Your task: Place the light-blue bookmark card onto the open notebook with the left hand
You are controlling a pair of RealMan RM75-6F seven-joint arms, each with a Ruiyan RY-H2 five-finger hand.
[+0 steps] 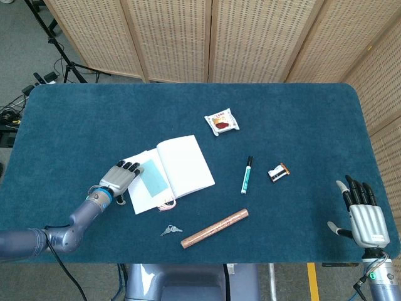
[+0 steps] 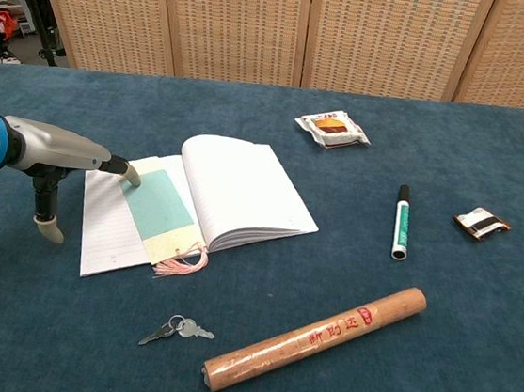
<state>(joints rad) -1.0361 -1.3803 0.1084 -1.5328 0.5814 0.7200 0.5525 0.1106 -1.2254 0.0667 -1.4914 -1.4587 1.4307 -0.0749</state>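
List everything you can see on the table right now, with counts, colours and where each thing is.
notebook: 1, white, open, table centre-left
bookmark card: 1, light blue with pink tassel, on the notebook's left page
snack packet: 1, white and red, behind the notebook
marker: 1, green and white, right of the notebook
small wrapped item: 1, black, white and orange, far right
tube: 1, brown, front
keys: 1 bunch, silver, front
left robot hand: 1, fingertips at the card's upper edge
right robot hand: 1, open, right edge
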